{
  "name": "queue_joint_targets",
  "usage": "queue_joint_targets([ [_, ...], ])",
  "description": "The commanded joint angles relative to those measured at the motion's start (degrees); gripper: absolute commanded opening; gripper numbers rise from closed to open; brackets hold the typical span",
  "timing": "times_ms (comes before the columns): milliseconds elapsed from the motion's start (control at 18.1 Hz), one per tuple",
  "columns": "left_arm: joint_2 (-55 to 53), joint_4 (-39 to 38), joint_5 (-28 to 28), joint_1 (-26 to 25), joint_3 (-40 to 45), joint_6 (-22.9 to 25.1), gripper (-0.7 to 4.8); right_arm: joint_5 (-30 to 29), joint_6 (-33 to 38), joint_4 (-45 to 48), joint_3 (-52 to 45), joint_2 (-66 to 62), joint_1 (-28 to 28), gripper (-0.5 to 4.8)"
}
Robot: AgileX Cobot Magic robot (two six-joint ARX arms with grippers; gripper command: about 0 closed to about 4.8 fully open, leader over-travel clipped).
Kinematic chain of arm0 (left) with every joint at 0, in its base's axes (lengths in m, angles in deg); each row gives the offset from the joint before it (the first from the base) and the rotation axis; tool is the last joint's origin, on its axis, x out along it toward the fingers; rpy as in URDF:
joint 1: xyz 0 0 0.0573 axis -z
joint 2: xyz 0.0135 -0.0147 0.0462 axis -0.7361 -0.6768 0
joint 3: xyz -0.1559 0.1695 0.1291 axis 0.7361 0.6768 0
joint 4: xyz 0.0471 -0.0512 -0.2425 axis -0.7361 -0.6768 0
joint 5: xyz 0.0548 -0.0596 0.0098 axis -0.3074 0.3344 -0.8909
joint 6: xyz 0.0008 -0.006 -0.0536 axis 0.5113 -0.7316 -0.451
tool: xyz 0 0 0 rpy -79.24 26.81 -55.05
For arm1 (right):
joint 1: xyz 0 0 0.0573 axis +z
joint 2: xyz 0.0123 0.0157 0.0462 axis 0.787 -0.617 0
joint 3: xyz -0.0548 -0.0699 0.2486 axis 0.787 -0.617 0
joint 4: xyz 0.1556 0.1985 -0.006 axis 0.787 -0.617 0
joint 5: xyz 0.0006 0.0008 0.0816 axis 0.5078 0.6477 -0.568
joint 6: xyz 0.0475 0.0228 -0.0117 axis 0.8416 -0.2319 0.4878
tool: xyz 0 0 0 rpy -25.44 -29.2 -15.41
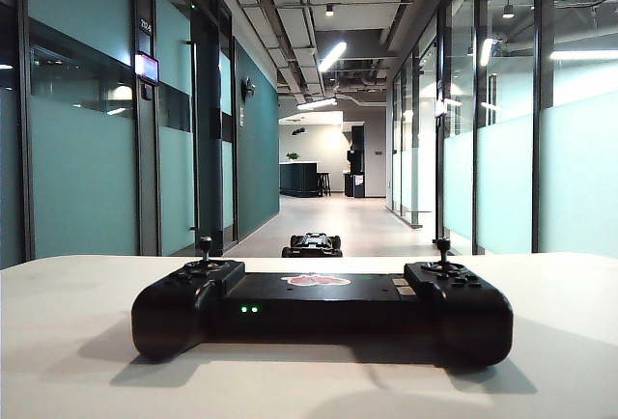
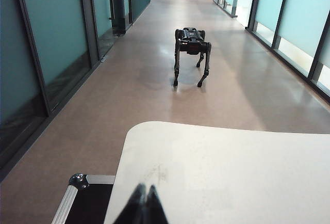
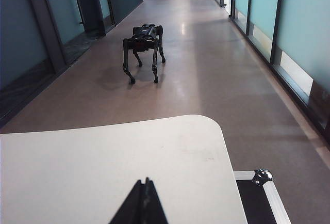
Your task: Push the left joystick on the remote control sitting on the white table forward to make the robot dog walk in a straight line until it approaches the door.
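Note:
The black remote control [image 1: 322,308] lies on the white table [image 1: 77,342] in the exterior view, two green lights lit on its front. Its left joystick [image 1: 205,246] stands upright, untouched. Beyond the table edge the robot dog [image 1: 312,243] stands on the corridor floor, facing down the hall. Neither arm appears in the exterior view. My left gripper [image 2: 145,188] is shut, empty, over the white table [image 2: 232,172], with the robot dog [image 2: 192,53] ahead. My right gripper [image 3: 146,181] is also shut and empty above the white table [image 3: 103,157], the robot dog [image 3: 143,51] ahead. A door can be picked out in the corridor's left wall.
Glass walls line both sides of the corridor [image 1: 87,149] [image 1: 541,168]. A black case with metal edges [image 2: 77,198] sits below the table's left corner, and its other corner [image 3: 260,193] shows below the right corner. A dark counter [image 1: 299,178] stands at the corridor's far end.

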Motion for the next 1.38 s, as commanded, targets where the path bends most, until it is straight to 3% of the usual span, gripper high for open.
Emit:
queue_joint_targets([
  [55, -0.02, 1.03, 0.20, -0.04, -0.20, 0.24, -0.05, 0.07, -0.09, 1.07, -0.31, 0.20, 0.04, -0.01],
  [442, -0.02, 2.97, 0.31, -0.02, -0.59, 0.15, -0.05, 0.09, -0.09, 2.86, 0.04, 0.20, 0.02, -0.01],
  [773, -1.42, 3.10, 0.79, -0.02, -8.44, -1.73, -0.05, 0.04, -0.09, 0.83, 7.43, -0.07, 0.04, -0.02],
  [883, -4.72, 3.13, 2.43, -0.02, -11.89, -3.96, -0.05, -0.04, -0.09, -0.98, 10.38, -0.09, 0.04, -0.01],
  [1159, -18.58, 2.58, 8.87, 0.04, -22.43, -4.24, -0.05, -0.98, -0.09, -4.42, 17.99, -3.41, 0.04, -0.02],
  [1380, -28.57, -2.51, 12.46, 0.35, -31.36, -4.26, -0.05, -3.69, -0.09, -4.92, 24.11, -10.38, 0.07, -0.02],
])
